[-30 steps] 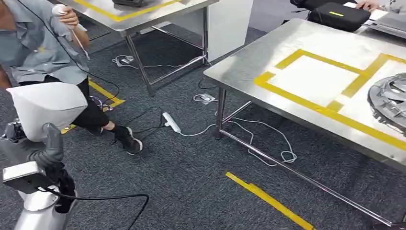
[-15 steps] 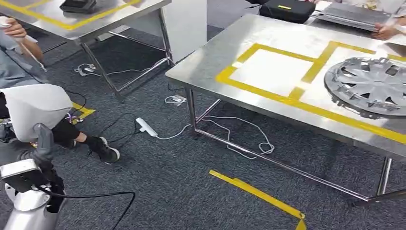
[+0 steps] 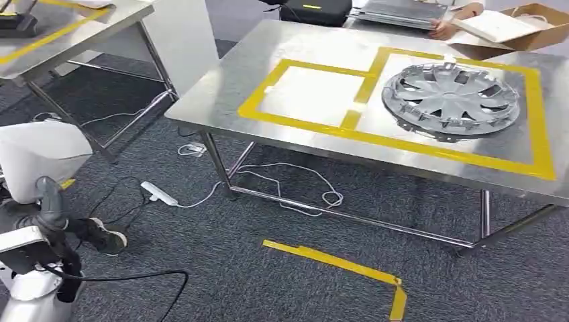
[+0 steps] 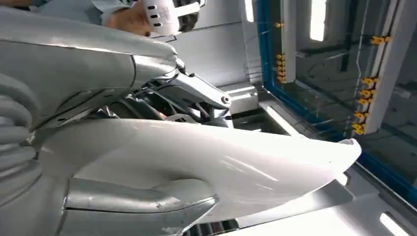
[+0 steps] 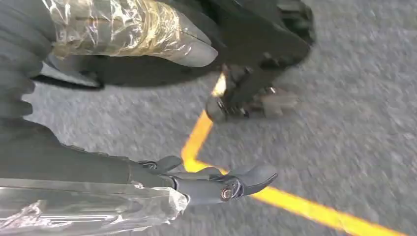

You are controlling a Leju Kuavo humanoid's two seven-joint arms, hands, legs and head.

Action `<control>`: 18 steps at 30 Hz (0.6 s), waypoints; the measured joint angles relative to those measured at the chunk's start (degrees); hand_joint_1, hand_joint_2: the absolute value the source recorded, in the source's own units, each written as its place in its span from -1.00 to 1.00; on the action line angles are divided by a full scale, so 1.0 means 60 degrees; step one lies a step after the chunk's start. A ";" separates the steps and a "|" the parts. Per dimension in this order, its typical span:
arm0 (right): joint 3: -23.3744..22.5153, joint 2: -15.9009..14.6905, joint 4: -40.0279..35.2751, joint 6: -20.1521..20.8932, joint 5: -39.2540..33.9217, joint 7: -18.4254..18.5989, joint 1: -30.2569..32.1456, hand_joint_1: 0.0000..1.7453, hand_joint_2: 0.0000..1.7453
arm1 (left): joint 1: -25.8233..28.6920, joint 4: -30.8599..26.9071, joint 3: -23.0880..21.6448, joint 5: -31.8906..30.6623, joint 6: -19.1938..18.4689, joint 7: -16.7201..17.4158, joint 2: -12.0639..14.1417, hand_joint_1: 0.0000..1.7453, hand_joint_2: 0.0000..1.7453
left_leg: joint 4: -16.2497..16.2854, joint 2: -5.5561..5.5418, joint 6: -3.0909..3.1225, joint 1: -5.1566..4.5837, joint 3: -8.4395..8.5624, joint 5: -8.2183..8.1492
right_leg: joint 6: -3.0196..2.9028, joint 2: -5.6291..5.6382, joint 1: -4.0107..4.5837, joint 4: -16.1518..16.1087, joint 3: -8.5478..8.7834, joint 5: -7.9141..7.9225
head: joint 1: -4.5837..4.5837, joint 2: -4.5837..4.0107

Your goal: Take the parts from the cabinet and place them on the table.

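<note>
My left hand (image 3: 52, 204) grips a white curved shell part (image 3: 41, 155) at the lower left of the head view. In the left wrist view the same white part (image 4: 221, 162) spreads across my thumb (image 4: 137, 206). A steel table (image 3: 221, 94) stands ahead to the right, marked with yellow tape boxes. A silver wheel cover (image 3: 449, 97) lies in the right box; the left box (image 3: 312, 94) holds nothing. My right hand (image 5: 74, 162) hangs over the carpet with its fingers (image 5: 221, 184) apart and nothing in it.
A second steel table (image 3: 67, 27) and a white post (image 3: 181, 33) stand at the far left. A power strip (image 3: 158, 194) and cables lie on the carpet, with yellow floor tape (image 3: 335, 261). A person's shoe (image 3: 107, 239) is near my left arm. A black case (image 3: 315, 12) and cardboard box (image 3: 516, 27) sit behind the table.
The camera has turned right: the table and wheel cover have slid toward the centre, and the person at the left has mostly passed out of frame. My left hand still holds the white part.
</note>
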 joint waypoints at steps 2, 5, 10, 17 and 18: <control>0.0000 -0.0015 0.0000 -0.0007 0.0000 -0.0004 0.0019 -1.00 1.00 | -0.0020 -0.0007 0.0004 0.0004 -0.0004 -0.0004 -0.0029 1.00 1.00 | -0.0186 0.0328 0.0116 0.0100 0.0095 0.0076 | 0.0086 -0.0430 0.0102 0.0171 -0.0159 -0.0139 | 0.0033 0.0000; 0.0000 -0.0015 0.0000 -0.0004 0.0000 0.0000 -0.0056 -1.00 1.00 | 0.0059 -0.0033 0.0022 0.0000 -0.0004 -0.0011 -0.0040 1.00 1.00 | -0.0192 0.0775 0.0207 0.0034 0.0106 0.0040 | 0.0208 -0.1429 0.0044 0.2271 -0.1232 -0.1224 | 0.0149 0.0000; 0.0000 -0.0015 0.0000 0.0000 0.0000 -0.0007 -0.0031 -1.00 1.00 | 0.0075 -0.0033 0.0025 0.0004 -0.0004 -0.0007 -0.0055 1.00 1.00 | -0.0184 0.1371 0.0140 0.0022 0.0241 -0.0071 | 0.0245 -0.1715 0.0000 0.1068 -0.0501 -0.0271 | 0.0164 0.0000; 0.0000 -0.0015 0.0000 -0.0091 0.0051 -0.0011 -0.0010 -1.00 1.00 | 0.0069 -0.0051 0.0040 0.0000 -0.0022 -0.0058 -0.0077 1.00 1.00 | -0.0073 0.1399 -0.0215 -0.0026 0.0413 -0.0360 | -0.0149 -0.1990 0.0046 -0.0056 0.0190 -0.0066 | 0.0081 0.0000; 0.0000 -0.0015 0.0000 -0.0117 0.0073 -0.0004 -0.0032 -1.00 1.00 | 0.0075 -0.0055 0.0047 -0.0007 -0.0022 -0.0073 -0.0080 1.00 1.00 | 0.0317 0.1056 -0.0227 -0.0011 0.0234 -0.0637 | -0.0210 -0.1931 0.0033 -0.0056 0.0196 -0.0072 | 0.0022 0.0000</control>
